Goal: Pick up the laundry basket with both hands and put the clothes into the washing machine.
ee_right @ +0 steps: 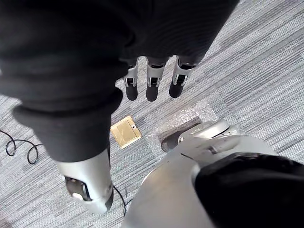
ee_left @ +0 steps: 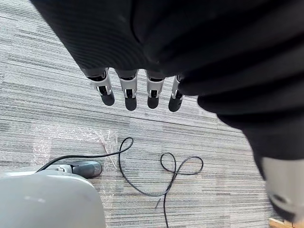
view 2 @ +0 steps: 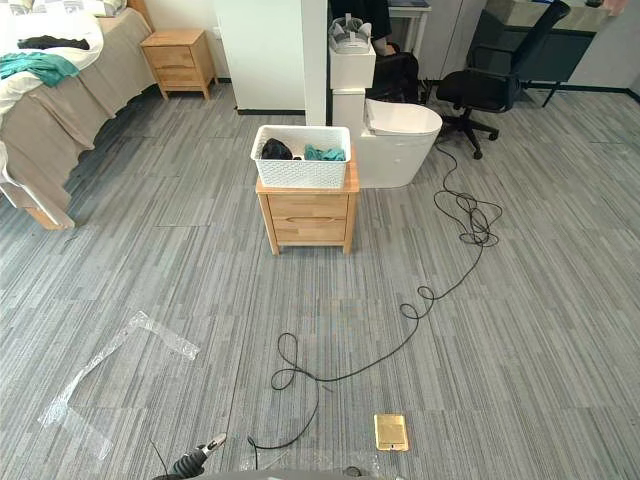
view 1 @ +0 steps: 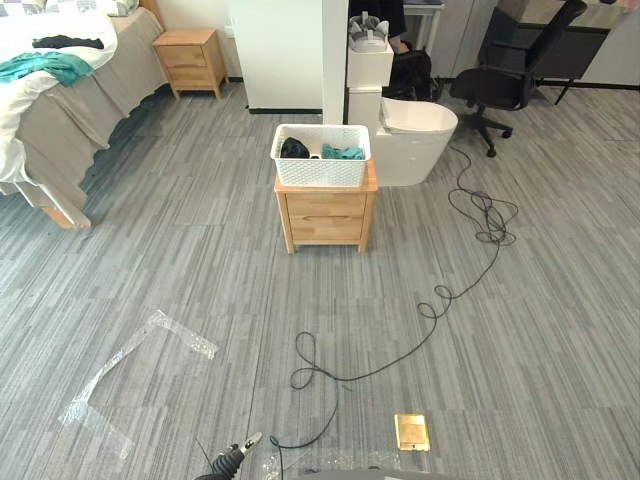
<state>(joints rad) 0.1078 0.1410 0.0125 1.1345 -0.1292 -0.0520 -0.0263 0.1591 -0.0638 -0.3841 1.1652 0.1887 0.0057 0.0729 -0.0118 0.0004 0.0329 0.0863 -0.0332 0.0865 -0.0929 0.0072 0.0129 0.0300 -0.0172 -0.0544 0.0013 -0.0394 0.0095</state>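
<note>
Grey striped carpet covers the room. At the far left stands a bed with a teal cloth and a black garment lying on it, and a small wooden nightstand stands beside it against the wall. Nearer, strips of clear tape are stuck on the carpet.

In the middle of the room, well ahead of both sets of fingers, the white laundry basket stands upright on a wooden cabinet. Dark clothes and a teal piece lie inside the basket. No hand touches it. Just to its right is a white toilet-shaped fixture, and beyond that is a black office chair. A brass floor plate is set into the carpet close to the robot.

The left hand hangs over bare carpet. Its fingers are straight, side by side with small gaps, and hold nothing. Its thumb stands apart from them. The right hand hangs the same way, fingers straight, close together and empty, thumb off to one side. The brass plate lies on the carpet just past its fingertips, and a patch of crinkled clear tape lies near them.
</note>
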